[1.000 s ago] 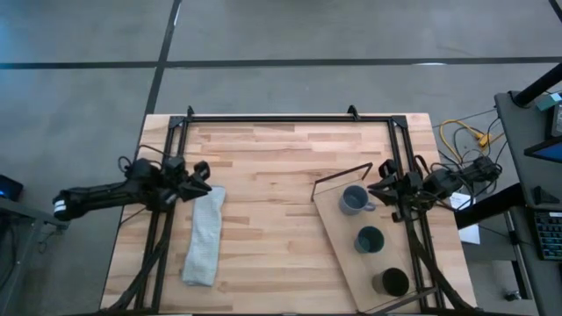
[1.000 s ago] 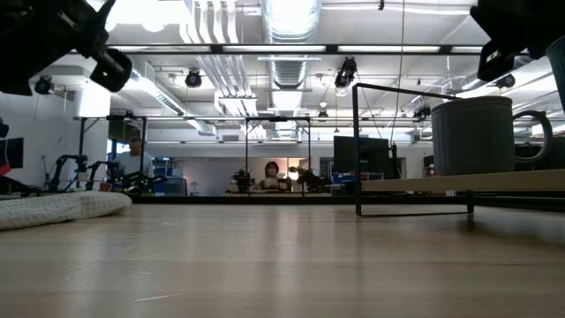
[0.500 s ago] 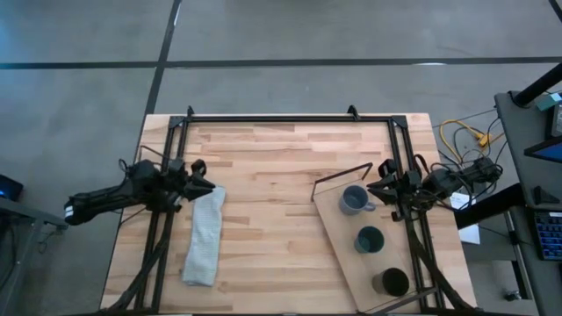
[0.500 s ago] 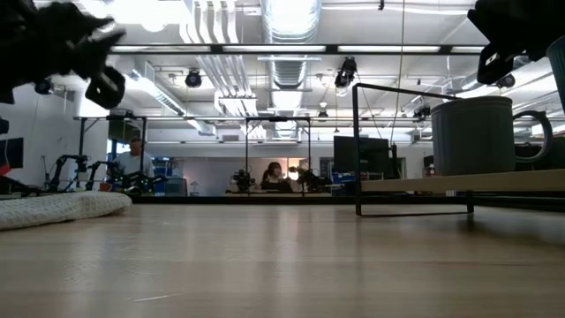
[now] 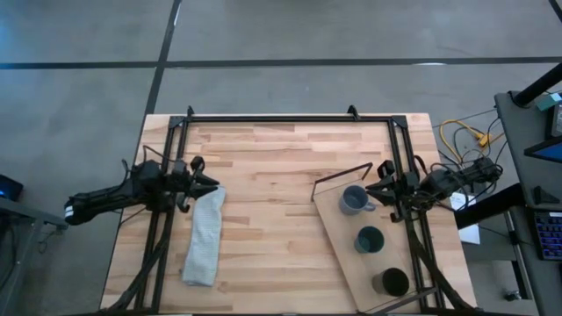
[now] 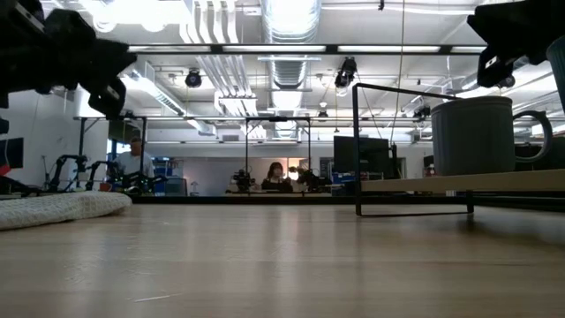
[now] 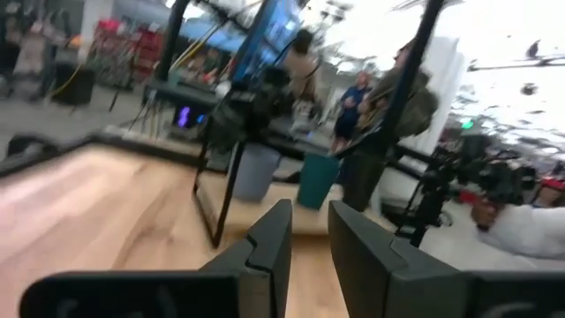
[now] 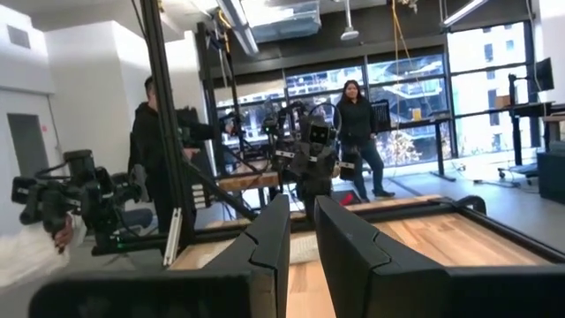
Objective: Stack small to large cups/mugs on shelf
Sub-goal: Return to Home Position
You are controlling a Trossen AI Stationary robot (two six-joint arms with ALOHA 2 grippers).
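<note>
Three cups stand in a row on the pale wood shelf (image 5: 347, 241), which lies slantwise on the table's right side with its wire frame (image 5: 341, 176) at the far end. The blue-grey mug (image 5: 354, 200) (image 6: 472, 134) is farthest, the teal-green cup (image 5: 370, 239) is in the middle, and the black cup (image 5: 392, 282) is nearest. My right gripper (image 5: 379, 187) (image 8: 302, 208) hovers slightly open just right of the mug, touching nothing. Over at the left edge, my left gripper (image 5: 211, 184) (image 7: 309, 212) hangs slightly open above the cloth's far end, pointing right.
A grey folded cloth (image 5: 204, 235) (image 6: 53, 208) lies on the table's left side. A dark metal frame (image 5: 290, 118) runs along the far edge and down both sides. People stand in the room beyond. Bare tabletop (image 5: 268, 219) lies between the cloth and the shelf.
My left gripper has moved slightly toward the table's right and dropped a little, its arm swinging nearer the near edge. The cups, shelf and cloth have kept still.
</note>
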